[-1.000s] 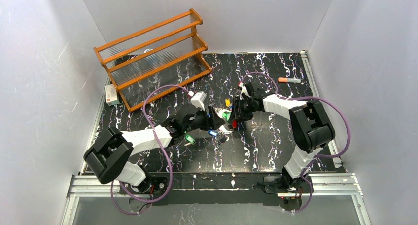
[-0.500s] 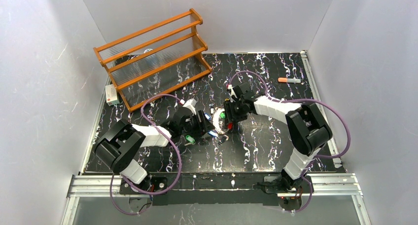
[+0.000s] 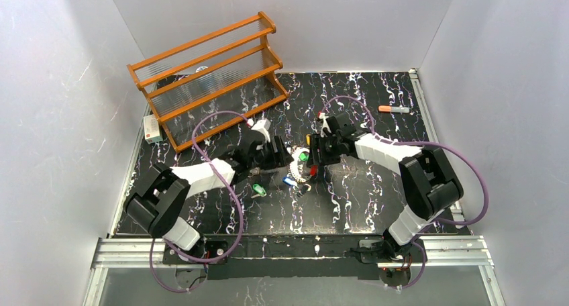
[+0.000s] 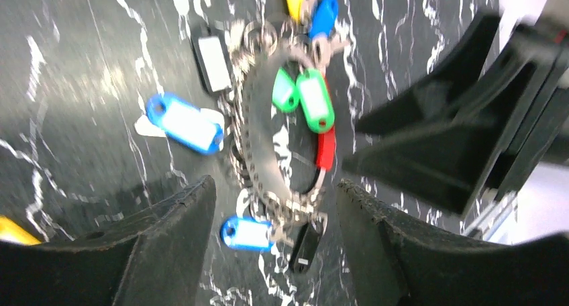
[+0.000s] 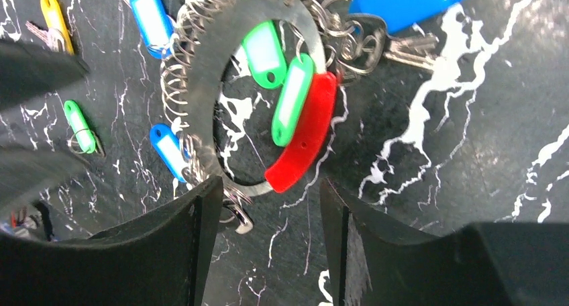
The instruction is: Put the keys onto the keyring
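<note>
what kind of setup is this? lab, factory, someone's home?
Most likely a lab manipulation test cell, not a home or factory: plain white panel walls box in a black marbled tabletop, with an aluminium rail at its near edge and props like a wooden rack.

red-arced grey keyring, green and blue keys, black white-veined table

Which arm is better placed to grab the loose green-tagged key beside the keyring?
Probably left: the green-tagged key lies nearer the left end effector, on its side of the keyring; the right end effector is opposite.
</note>
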You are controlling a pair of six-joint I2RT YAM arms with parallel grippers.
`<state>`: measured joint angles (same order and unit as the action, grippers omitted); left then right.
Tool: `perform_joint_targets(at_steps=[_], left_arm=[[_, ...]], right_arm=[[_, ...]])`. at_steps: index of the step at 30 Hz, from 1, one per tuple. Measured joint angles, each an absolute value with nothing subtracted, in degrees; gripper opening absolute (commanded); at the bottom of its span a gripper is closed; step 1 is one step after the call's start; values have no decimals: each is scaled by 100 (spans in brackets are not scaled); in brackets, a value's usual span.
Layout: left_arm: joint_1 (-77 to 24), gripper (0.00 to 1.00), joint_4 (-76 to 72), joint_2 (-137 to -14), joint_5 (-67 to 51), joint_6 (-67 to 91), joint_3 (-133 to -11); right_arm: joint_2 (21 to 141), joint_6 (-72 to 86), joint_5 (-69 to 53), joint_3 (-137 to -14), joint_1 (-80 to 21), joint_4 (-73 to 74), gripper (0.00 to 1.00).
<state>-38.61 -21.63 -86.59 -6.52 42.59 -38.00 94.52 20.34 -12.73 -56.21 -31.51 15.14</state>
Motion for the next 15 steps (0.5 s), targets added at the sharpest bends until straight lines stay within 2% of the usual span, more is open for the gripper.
perform_joint_targets(at_steps=[4,15], left_arm=[[-3601,62,-1852,-8958,-617,4082,-4429],[-3347,54,-1822,-10165,-1120,4263,-5078]], right_arm=[[9358,2226,-1601,-5321,-2886,1393,63],[9356,2338,-1859,-5009,-2766,1179,61]])
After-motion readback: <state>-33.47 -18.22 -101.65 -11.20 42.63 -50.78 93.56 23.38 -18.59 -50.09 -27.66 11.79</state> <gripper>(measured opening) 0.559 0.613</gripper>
